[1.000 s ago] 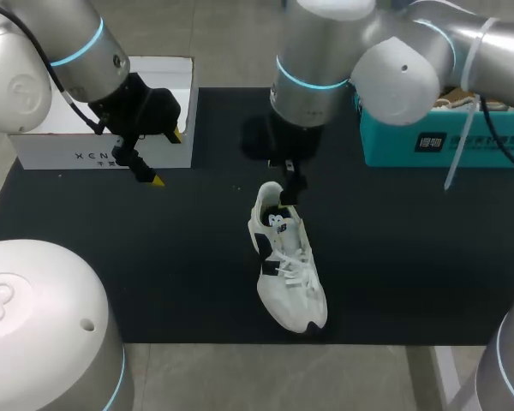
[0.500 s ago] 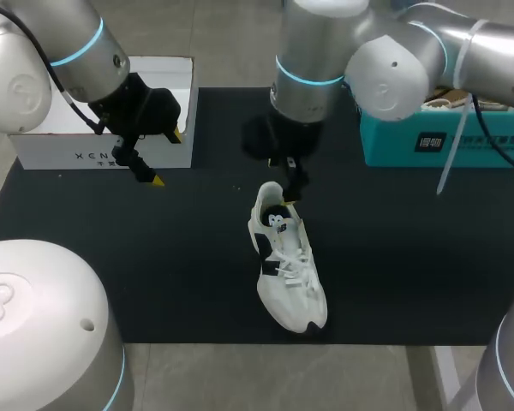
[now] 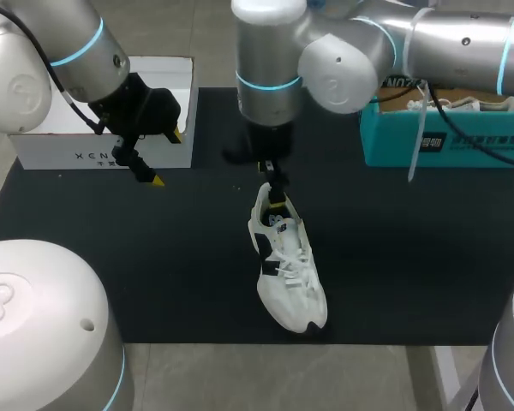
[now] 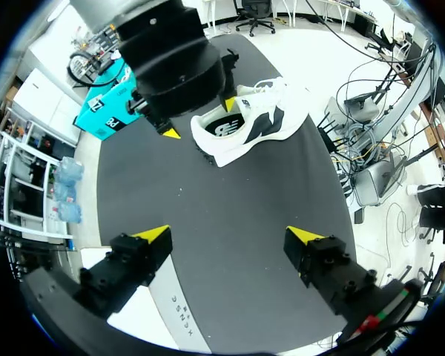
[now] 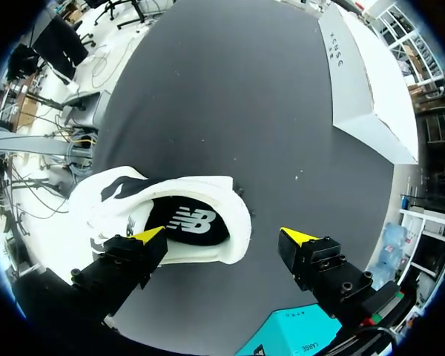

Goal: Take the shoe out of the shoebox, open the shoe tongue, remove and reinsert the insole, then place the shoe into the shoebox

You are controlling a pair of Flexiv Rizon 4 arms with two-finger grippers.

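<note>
Heel of white-and-black fabric sneaker [image 3: 288, 264] sits under our wide-spread right gripper [image 3: 274, 188], toe toward 5 o'clock.

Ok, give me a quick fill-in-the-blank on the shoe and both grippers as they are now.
The white shoe lies on the ____ mat, outside both boxes.
The right gripper hangs over the shoe's ____ end.
The left gripper, near the white box, is ____ and holds nothing.
The teal shoebox stands on the robot's ____ side.
Missing: black; heel; open; right.
</note>
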